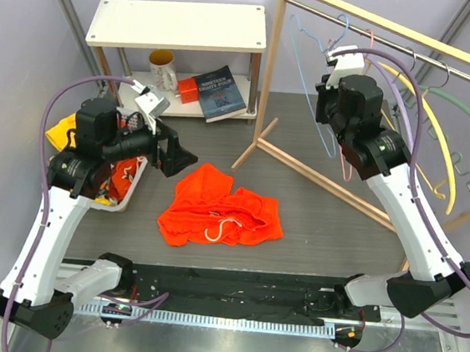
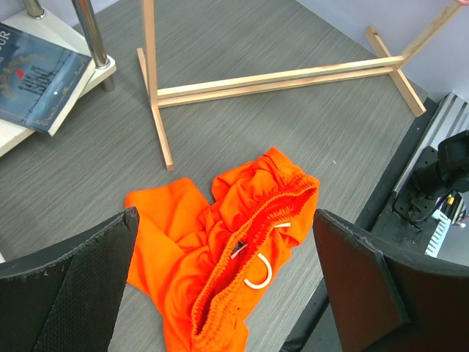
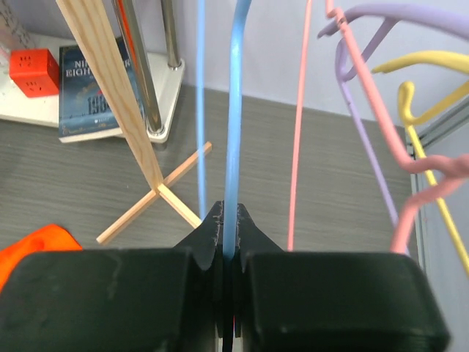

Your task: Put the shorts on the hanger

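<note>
Hanger (image 3: 234,110) wire is pinched in the closed right hand (image 3: 229,227) up at the rail, likely to lift it off. Shorts (image 1: 221,211) lie crumpled on the bench (image 1: 329,236); left hand (image 2: 227,242) hovers above, spread wide, ready to grab.

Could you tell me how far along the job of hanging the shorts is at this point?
Early. In hand: the right gripper is shut on the light-blue hanger at the rack. Left: the orange shorts lie crumpled on the table, untouched, the left gripper open above them.
</note>
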You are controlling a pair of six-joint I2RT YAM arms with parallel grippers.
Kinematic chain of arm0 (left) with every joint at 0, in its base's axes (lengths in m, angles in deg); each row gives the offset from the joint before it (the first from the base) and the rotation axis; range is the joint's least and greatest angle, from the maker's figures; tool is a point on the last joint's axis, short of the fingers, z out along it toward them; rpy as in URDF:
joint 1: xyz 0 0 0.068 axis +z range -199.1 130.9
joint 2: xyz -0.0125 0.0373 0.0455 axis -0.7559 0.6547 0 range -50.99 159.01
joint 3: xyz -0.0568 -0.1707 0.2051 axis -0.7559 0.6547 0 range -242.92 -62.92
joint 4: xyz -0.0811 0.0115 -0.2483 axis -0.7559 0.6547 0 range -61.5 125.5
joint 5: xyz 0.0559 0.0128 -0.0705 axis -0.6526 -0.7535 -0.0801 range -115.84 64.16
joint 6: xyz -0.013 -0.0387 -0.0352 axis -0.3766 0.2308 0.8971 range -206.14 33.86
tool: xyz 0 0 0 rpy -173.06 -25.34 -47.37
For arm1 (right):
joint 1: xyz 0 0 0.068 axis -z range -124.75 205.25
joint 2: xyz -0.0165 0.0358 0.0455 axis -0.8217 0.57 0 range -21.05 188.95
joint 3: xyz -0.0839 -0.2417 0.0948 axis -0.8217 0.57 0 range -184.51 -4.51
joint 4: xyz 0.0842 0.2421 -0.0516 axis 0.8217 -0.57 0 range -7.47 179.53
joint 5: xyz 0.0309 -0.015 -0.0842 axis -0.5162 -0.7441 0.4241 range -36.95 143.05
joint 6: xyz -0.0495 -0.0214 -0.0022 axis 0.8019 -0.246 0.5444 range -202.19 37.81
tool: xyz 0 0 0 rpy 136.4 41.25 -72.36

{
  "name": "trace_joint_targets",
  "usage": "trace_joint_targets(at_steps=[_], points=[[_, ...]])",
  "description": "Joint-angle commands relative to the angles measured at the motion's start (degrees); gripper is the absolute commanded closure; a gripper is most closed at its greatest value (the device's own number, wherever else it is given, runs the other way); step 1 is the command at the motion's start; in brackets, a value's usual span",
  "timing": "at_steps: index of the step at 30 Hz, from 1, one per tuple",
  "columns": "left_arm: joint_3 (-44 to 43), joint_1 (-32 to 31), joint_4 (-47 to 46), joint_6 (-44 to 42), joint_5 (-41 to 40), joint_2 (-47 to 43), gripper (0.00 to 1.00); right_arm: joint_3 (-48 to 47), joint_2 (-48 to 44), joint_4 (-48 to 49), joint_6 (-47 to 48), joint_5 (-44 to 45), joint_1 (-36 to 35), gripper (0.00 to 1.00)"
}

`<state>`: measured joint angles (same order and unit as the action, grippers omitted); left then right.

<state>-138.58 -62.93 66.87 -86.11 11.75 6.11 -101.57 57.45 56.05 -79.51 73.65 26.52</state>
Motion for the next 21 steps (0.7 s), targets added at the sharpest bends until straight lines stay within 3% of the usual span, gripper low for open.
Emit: trace_joint_targets(at_steps=[1,12,15,21], points=[[-0.1,-0.1,-1.8,0.6,0.1,0.0,0.0,2.0,-3.9,12.5,3.3,-1.0,0.0,0.99],[0.9,-0.1,-1.4,0.2,-0.7,-0.4,0.0,4.2,-8.4,10.0,1.6,-2.6,0.1,0.99],[2.5,0.0,-2.2,0.2,-0.8,-0.7,0.0,9.5,-12.6,12.5,2.7,-4.4,0.1,0.99],[2.9,-0.1,-2.9,0.6,-1.5,-0.1,0.0,10.5,-12.0,17.0,5.6,-2.2,0.0,0.99]])
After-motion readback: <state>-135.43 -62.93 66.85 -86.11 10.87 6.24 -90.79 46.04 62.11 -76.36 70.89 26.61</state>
